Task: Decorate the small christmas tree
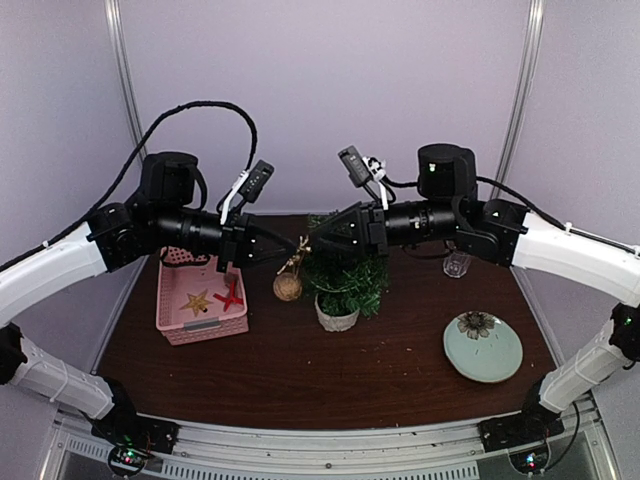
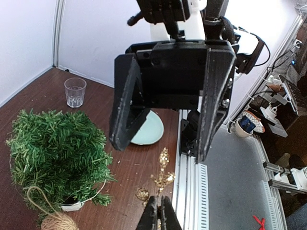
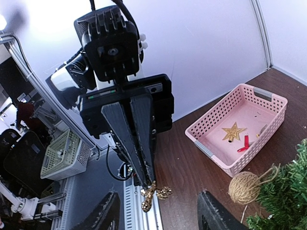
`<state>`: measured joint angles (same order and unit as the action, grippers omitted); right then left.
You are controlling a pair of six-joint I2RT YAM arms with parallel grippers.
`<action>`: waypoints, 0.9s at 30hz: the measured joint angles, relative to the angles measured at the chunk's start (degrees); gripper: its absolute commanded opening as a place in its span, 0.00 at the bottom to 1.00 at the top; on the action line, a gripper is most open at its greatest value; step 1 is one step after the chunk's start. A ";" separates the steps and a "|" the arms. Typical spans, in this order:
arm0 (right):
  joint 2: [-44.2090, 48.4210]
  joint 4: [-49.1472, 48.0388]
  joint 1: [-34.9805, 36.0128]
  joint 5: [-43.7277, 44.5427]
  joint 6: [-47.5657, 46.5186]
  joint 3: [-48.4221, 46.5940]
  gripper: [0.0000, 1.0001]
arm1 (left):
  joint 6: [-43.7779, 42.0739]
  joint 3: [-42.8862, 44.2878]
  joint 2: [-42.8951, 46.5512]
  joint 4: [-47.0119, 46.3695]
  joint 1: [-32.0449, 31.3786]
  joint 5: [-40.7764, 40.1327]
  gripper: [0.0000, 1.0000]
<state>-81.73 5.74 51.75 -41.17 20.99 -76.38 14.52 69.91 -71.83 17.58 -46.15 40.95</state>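
The small christmas tree (image 1: 345, 280) stands in its white pot (image 1: 337, 318) mid-table; the left wrist view shows it (image 2: 53, 148) at the left. Just above and left of its top, my left gripper (image 1: 300, 248) is shut on a gold glitter sprig ornament (image 2: 163, 179), which hangs from the fingertips (image 3: 148, 179) in the right wrist view. My right gripper (image 1: 318, 240) faces the left one tip to tip. Its jaws are spread wide on either side of the sprig (image 3: 153, 194) without touching it. Its fingers (image 2: 125, 108) fill the left wrist view.
A twine ball (image 1: 288, 288) hangs at the tree's left side. The pink basket (image 1: 200, 325) at left holds a gold star (image 1: 196, 300) and a red bow (image 1: 230, 297). A drinking glass (image 1: 457, 263) stands back right, and a pale green plate (image 1: 483, 346) lies front right.
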 measured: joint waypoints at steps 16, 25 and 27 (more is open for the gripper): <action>-2.54 -0.85 0.00 -3.52 1.53 -1.27 0.09 | 0.07 0.00 -0.17 -0.48 -0.04 -0.87 0.00; -2.14 0.52 0.00 -2.71 0.76 -1.27 0.00 | 0.55 0.00 -0.28 -0.39 -0.04 -3.04 0.47; -1.49 1.55 0.00 -1.92 -0.20 -1.25 0.00 | 0.83 -0.04 -0.26 -0.42 -0.04 -4.02 0.55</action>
<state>-83.22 7.29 51.75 -43.09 20.80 -77.62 15.35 69.87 -72.10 17.17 -46.19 36.93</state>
